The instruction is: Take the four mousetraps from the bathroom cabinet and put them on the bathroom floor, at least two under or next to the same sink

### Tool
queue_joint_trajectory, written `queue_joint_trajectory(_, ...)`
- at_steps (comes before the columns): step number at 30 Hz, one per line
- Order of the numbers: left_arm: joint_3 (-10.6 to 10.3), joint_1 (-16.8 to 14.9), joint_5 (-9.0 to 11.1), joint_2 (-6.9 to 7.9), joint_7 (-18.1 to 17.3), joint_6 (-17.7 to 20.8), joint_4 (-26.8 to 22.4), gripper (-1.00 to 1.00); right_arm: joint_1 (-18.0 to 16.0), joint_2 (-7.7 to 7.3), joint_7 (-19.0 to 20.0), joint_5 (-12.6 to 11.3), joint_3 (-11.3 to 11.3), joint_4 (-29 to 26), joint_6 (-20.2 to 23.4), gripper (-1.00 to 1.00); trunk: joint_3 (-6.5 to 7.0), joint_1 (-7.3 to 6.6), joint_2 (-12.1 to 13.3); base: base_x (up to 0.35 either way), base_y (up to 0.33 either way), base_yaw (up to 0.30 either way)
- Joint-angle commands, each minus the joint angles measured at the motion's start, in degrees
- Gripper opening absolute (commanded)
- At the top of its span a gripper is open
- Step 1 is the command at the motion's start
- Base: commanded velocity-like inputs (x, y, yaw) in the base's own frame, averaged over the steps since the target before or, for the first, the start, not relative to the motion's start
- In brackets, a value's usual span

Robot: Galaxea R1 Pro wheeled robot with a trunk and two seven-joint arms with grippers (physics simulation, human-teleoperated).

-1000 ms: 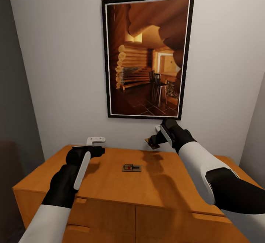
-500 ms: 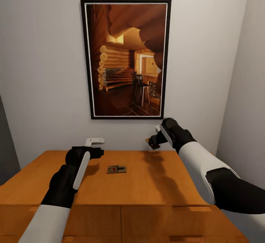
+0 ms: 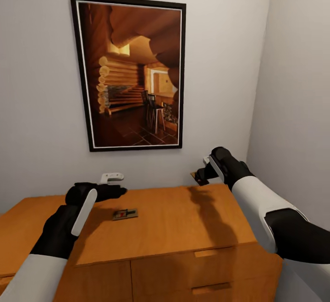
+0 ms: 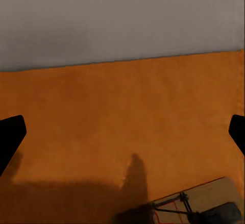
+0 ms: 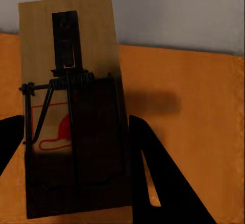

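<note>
The head camera has swung right since a second ago, so the framed log-cabin picture (image 3: 130, 70) now sits further left and the side wall shows. On the wide orange-brown wooden cabinet (image 3: 174, 251), a small flat tan wooden mousetrap with wire parts (image 3: 125, 214) lies on the worktop, just ahead of the left gripper (image 3: 107, 187), whose fingers stand apart, holding nothing. Further back, above the cabinet's rear edge near the wall, the right gripper (image 3: 200, 176) keeps its fingers clamped on a second mousetrap (image 5: 71, 106), lifted off the worktop.
</note>
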Motion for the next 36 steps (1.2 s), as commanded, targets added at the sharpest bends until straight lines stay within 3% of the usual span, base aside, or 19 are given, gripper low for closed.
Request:
queue_joint_trajectory(1,-0.5,0.0,0.9,1.45,-1.9,0.2,-0.1,1.0,-0.1,-0.18,0.3,0.0,0.2,0.0,0.2,-1.0,-0.03,0.0,0.0,0.0,0.0,-0.283)
queue_joint_trajectory(6,-2.0,0.0,1.0,6.1,-10.5,0.2,-0.4,1.0,-0.1,-0.39,0.4,0.0,0.2,0.2,0.2,-1.0,0.18,0.0,0.0,0.0,0.0,-0.283)
queue_joint_trajectory(9,-3.6,0.0,0.9,7.42,-12.6,0.2,-0.7,1.0,-0.1,-0.38,0.4,0.0,0.2,0.2,0.2,-1.0,0.31,0.0,0.0,0.0,0.0,-0.283)
queue_joint_trajectory(16,-4.5,0.0,0.8,8.1,-13.5,0.2,-0.9,1.0,-0.1,-0.38,0.4,0.1,0.2,0.2,0.2,-1.0,0.61,0.0,0.0,0.0,0.04,-0.283)
queue_joint_trajectory(29,-4.7,0.0,0.8,8.3,-13.5,0.2,-0.9,1.0,-0.1,-0.38,0.4,0.1,0.2,0.1,0.2,-1.0,1.17,0.0,0.0,0.0,0.295,-0.283)
queue_joint_trajectory(36,-4.7,0.0,0.8,9.2,-13.6,0.2,-1.1,1.0,-0.1,-0.38,0.4,0.1,0.2,0.1,0.2,-1.0,1.47,0.0,0.0,0.0,0.153,-0.282)
